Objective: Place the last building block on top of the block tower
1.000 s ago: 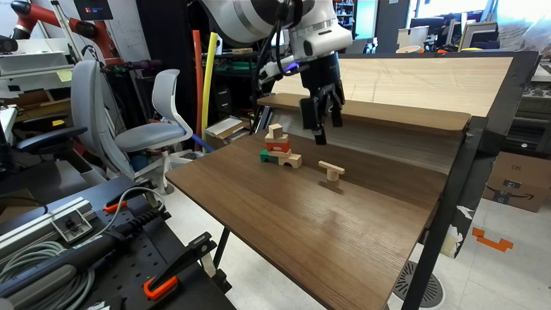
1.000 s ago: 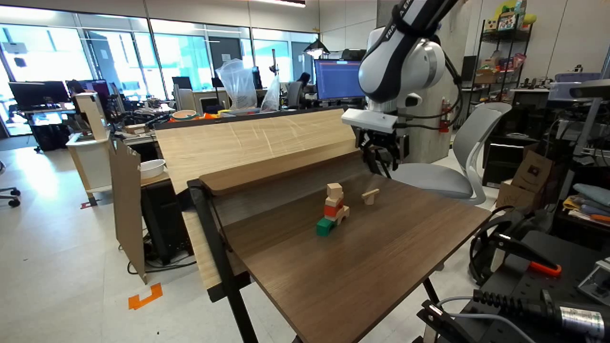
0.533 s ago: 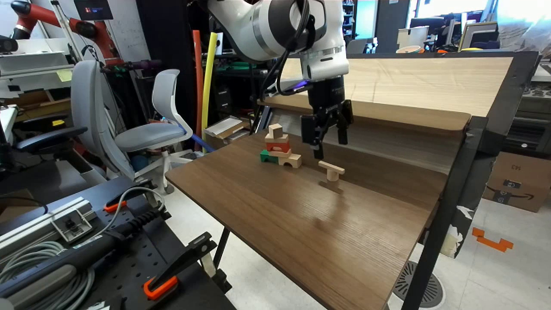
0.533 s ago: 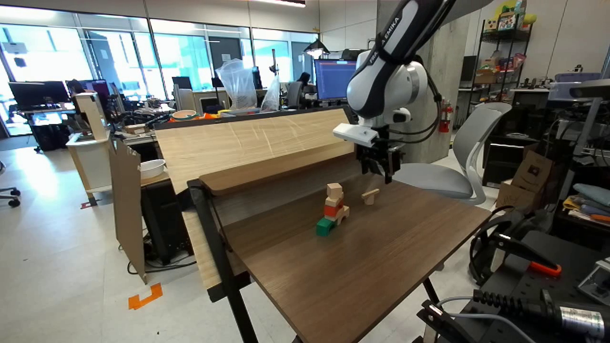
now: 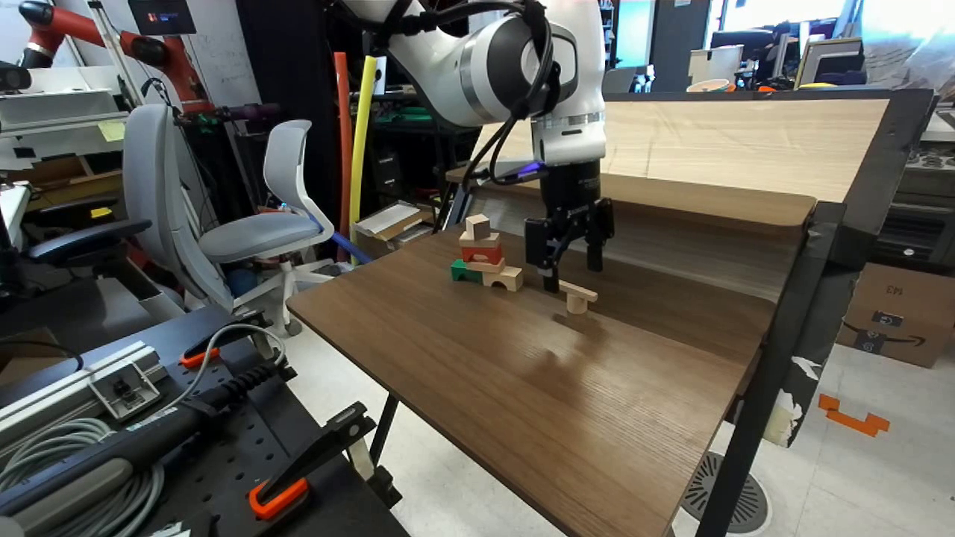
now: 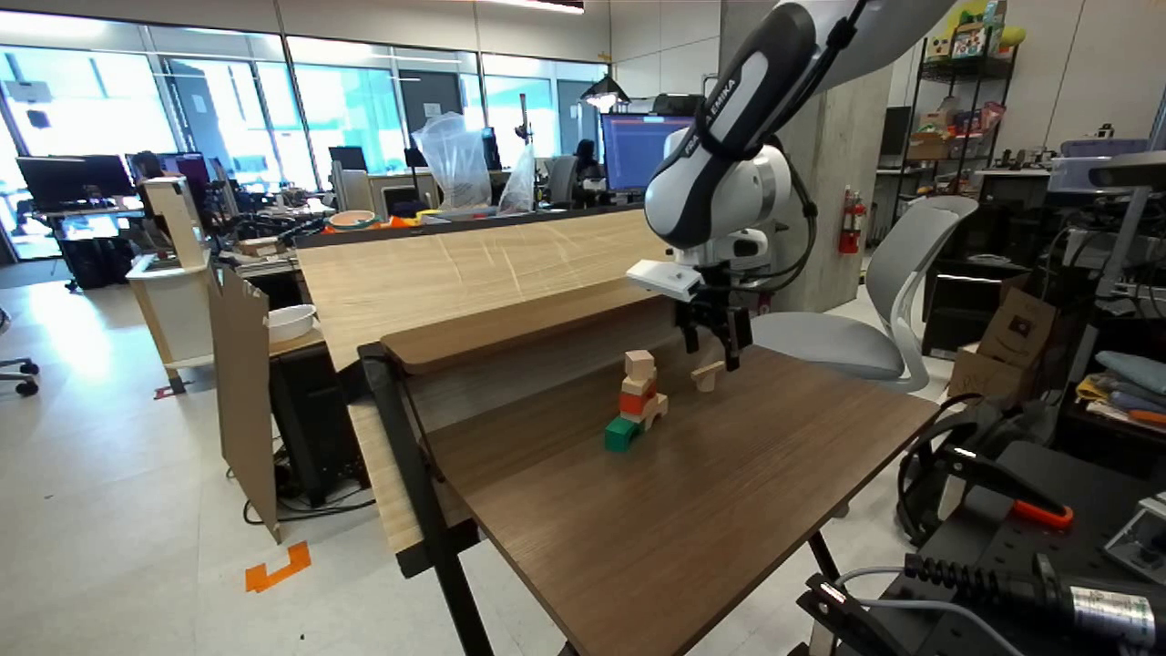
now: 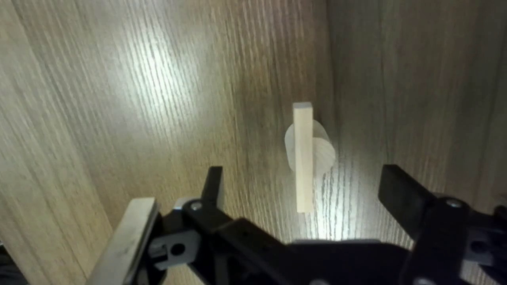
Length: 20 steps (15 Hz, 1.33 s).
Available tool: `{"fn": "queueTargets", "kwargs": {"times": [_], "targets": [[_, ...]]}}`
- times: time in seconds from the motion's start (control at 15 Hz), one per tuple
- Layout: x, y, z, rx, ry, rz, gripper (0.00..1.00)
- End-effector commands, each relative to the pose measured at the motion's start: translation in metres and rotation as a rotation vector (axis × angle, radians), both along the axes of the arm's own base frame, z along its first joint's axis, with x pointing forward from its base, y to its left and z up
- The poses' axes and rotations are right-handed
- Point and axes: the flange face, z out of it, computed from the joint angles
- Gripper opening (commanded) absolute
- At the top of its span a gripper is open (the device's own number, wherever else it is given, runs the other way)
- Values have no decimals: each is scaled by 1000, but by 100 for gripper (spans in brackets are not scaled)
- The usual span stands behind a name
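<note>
With fingers (image 7: 404, 198) spread wide and nothing pinched between them, hangs low over the bench (image 5: 522, 373), lined up in the wrist view on either side of the last building block (image 7: 304, 158) with bench showing in both gaps. Overlaps one end of that block (image 5: 579, 291) in an exterior view; cannot tell whether touching. Finds the slim pale piece laid across an upright wooden cylinder (image 7: 325, 154), not yet lifted. Has for a destination the block tower (image 5: 483, 254), set apart on the same bench and already standing several blocks high, with a pale cube (image 6: 639, 364) on top, a red piece (image 6: 638, 404) midway and a green block (image 6: 622, 435) at its foot. Probably stands at the approach, just short of a grasp, with gripping, lifting, carrying and placing all left to do. Extends from a white-and-black arm (image 5: 477, 74), slanting down from overhead, bent at the wrist and aimed nearly straight at the bench, with a dark cable (image 6: 810, 210) looping alongside.
</note>
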Motion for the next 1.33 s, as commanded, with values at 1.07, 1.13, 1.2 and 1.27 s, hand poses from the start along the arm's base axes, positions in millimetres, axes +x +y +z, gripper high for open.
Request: {"fn": "queueTargets", "kwargs": {"times": [1.07, 1.13, 1.2, 1.27], "targets": [[38, 3, -31, -8, -59, -3, 19], [36, 5, -26, -8, -57, 7, 12], [36, 7, -23, -13, -62, 20, 8], [34, 9, -17, -13, -57, 40, 8]]}}
